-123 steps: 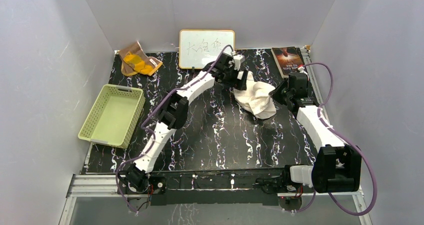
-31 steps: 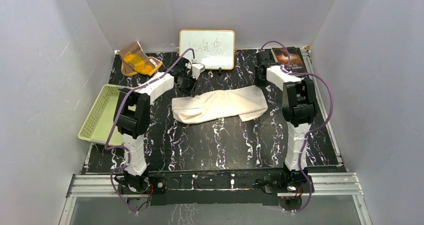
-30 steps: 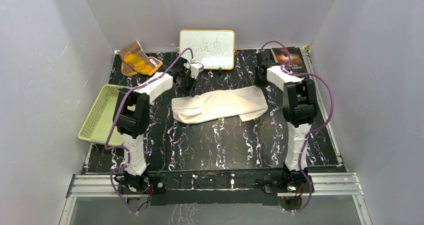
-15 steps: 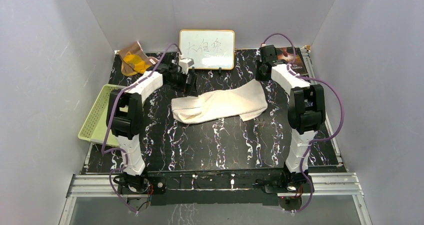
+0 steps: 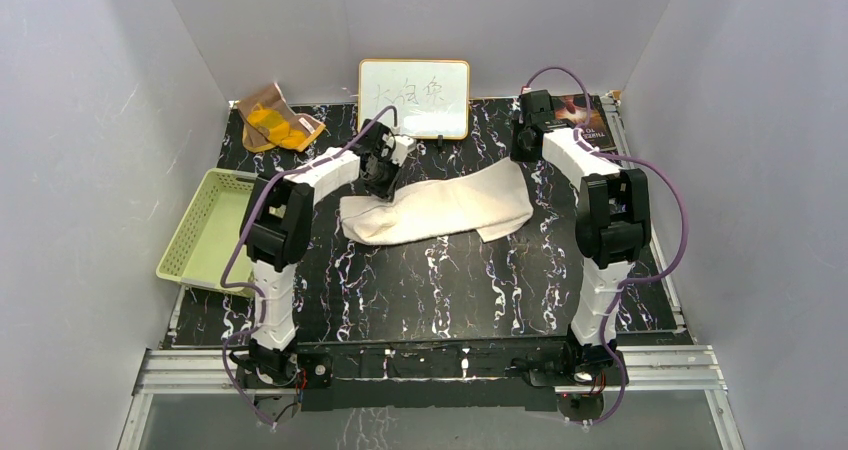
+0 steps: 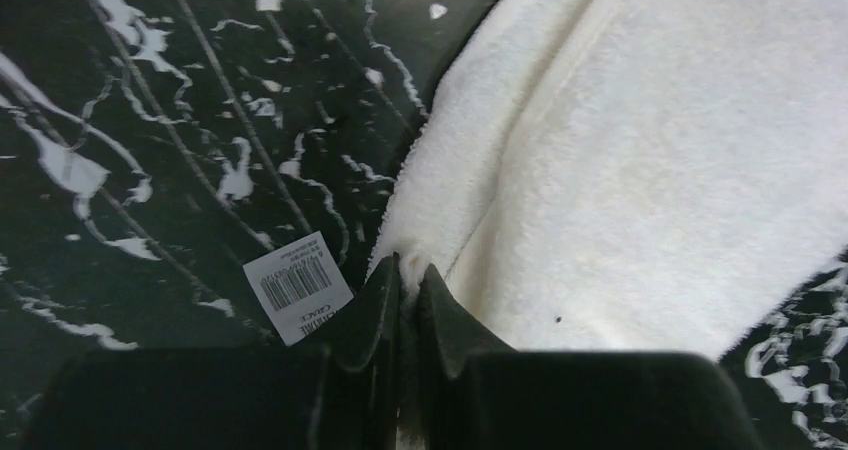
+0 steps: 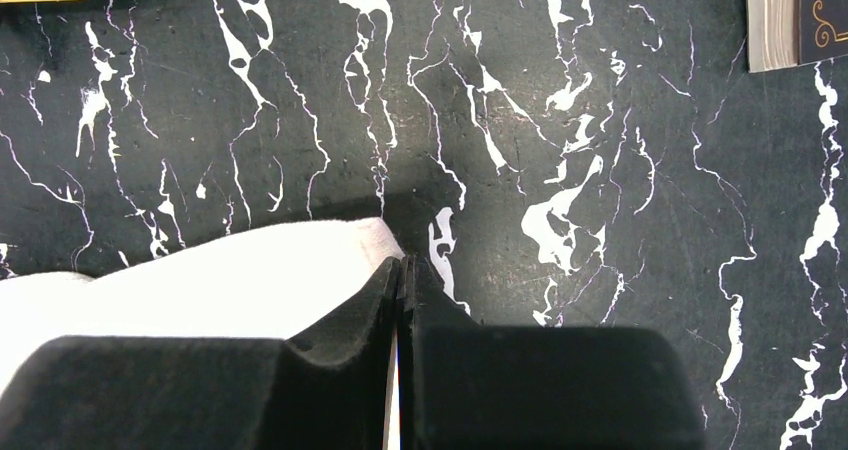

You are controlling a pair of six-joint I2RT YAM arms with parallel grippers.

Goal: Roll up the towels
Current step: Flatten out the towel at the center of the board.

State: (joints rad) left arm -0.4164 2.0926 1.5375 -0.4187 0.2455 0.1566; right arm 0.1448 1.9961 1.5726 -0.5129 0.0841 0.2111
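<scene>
Two pinches on the soft, limp, light cream-beige rectangular terry towel [image 5: 440, 205], spread across the black marbled table [image 5: 440, 280]: by left gripper [image 6: 405, 275] at the left edge, by right gripper [image 7: 402, 265] at the far-right corner; probably best taken at edges.

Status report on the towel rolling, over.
Left gripper shut on cream towel, left end; right gripper shut, right corner. Towel spread, unrolled. Orange cloth untouched. Whiteboard close behind.

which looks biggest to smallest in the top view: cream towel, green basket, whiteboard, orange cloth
1. cream towel and green basket: too alike in that view to rank.
2. whiteboard, though it stands farther from the camera.
3. orange cloth.
</scene>
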